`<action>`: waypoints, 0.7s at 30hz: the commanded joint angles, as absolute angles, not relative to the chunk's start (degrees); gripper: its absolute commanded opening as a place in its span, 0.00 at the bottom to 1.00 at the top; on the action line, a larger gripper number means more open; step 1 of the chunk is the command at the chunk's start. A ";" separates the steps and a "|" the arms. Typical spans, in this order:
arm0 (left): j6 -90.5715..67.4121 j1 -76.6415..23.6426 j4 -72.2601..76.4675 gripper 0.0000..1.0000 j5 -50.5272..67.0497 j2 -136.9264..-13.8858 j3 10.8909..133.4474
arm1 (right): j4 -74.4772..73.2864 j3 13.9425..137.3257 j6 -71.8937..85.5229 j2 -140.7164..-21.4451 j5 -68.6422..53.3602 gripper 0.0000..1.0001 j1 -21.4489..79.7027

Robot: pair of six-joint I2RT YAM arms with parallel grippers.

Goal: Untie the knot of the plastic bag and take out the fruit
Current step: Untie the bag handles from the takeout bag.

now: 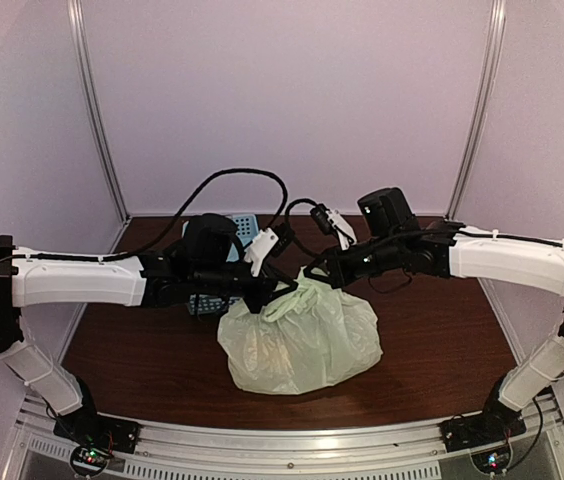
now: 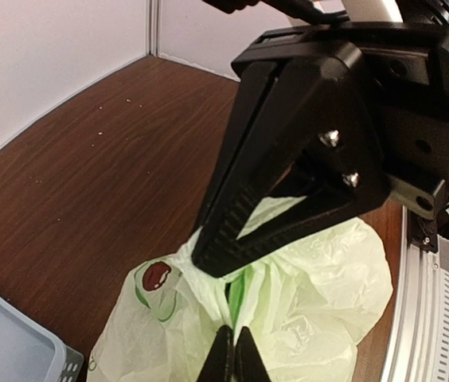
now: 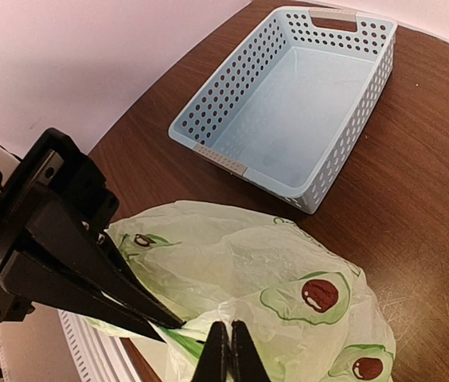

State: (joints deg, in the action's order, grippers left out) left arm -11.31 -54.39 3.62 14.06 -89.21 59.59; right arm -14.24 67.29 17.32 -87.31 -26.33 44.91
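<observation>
The pale yellow-green plastic bag (image 1: 300, 340) sits bulging on the brown table, tied at the top. Both grippers meet over its gathered neck. In the left wrist view my left gripper (image 2: 234, 338) is shut on a fold of plastic beside the twisted green knot (image 2: 240, 290). My right gripper (image 2: 208, 261) pinches the same bunch from the opposite side. The right wrist view shows my right gripper (image 3: 224, 333) shut on crinkled plastic next to the knot (image 3: 183, 338), with my left gripper (image 3: 165, 322) tip to tip with it. The fruit is hidden inside the bag (image 3: 288, 270).
A light blue perforated basket (image 3: 232, 95) stands empty on the table behind the bag, partly under my left arm (image 1: 245, 225). White booth walls close the back and sides. An aluminium rail (image 1: 292, 445) runs along the near edge.
</observation>
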 commanded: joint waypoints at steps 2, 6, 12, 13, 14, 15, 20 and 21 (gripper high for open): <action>-11.48 -54.67 5.70 0.00 13.70 -89.18 59.43 | -13.26 66.31 18.03 -85.20 -24.99 0.00 44.91; -12.09 -54.67 7.08 0.00 12.11 -87.53 57.57 | -13.32 65.86 18.26 -84.45 -23.79 0.00 44.59; -13.44 -54.67 8.58 0.00 9.65 -85.05 55.26 | -12.42 64.51 19.19 -83.19 -22.57 0.00 44.06; -13.56 -54.67 8.44 0.00 9.32 -84.81 55.14 | -12.35 64.20 19.35 -83.06 -22.39 0.00 43.96; -13.72 -54.67 8.36 0.00 8.87 -84.40 54.86 | -12.26 63.98 19.56 -82.82 -22.09 0.00 43.87; -14.05 -54.67 8.57 0.00 8.27 -83.99 54.54 | -12.17 63.58 19.92 -82.54 -21.69 0.00 43.74; -15.30 -54.42 10.24 0.00 6.52 -81.22 52.11 | -11.44 61.60 21.28 -81.13 -19.57 0.00 42.71; -15.74 -54.20 10.65 0.00 6.63 -80.83 51.58 | -11.09 61.15 21.71 -80.93 -19.38 0.00 42.44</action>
State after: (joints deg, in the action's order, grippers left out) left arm -13.80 -54.96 10.28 9.63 -84.77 54.48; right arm -9.85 63.70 20.01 -83.44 -26.35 45.17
